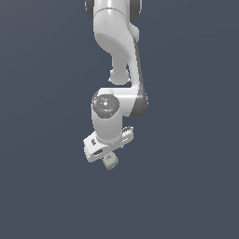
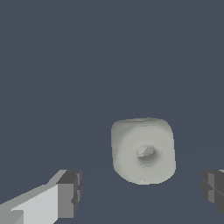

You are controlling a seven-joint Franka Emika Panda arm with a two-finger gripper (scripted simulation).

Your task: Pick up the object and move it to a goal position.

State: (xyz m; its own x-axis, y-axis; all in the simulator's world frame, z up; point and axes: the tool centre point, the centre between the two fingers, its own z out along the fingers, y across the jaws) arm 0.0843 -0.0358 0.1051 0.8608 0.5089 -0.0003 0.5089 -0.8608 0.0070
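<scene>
No readable text, label, number or sign shows in either view

We see the object (image 2: 143,151) as a matt, pale grey-white block with smooth, softly rounded faces, like unglazed plastic or plaster. The arm (image 1: 114,42) wears a glossy white shell with soft highlights, dark grey at its joints. The hand (image 2: 140,192) has white bodies tipped with dull dark grey pads (image 2: 70,192).
</scene>
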